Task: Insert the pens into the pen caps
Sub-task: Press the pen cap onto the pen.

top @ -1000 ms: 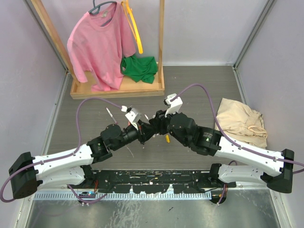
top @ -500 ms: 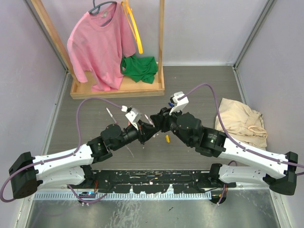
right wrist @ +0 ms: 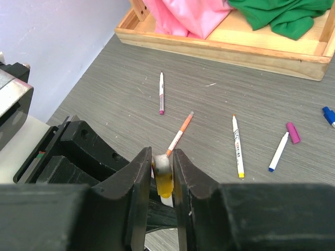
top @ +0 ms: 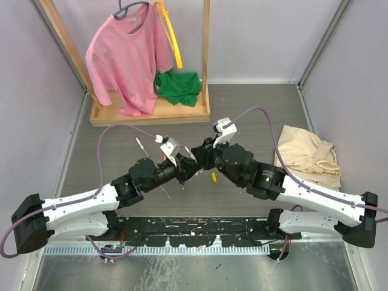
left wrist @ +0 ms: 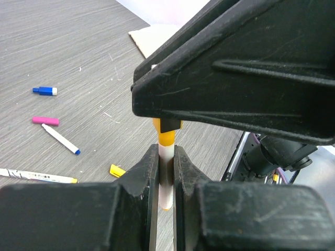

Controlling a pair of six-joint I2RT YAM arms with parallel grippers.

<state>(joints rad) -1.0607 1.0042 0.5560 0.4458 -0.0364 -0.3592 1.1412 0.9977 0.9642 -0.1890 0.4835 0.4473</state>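
Note:
My left gripper is shut on a white pen held above the table. A yellow pen cap sits on that pen's end, and my right gripper is shut on the cap. In the top view the two grippers meet tip to tip, the left gripper and the right gripper. Lying loose on the table are an orange pen, a magenta-tipped pen, a yellow-ended pen and a blue-tipped pen. A magenta cap and a blue cap lie beside them.
A wooden rack base with a pink shirt and a green cloth stands at the back left. A beige cloth lies at the right. A small yellow piece lies under the grippers.
My right gripper's jaws have narrowed onto the yellow cap, and its wrist shifted slightly right and back. The left arm has held still with the pen.

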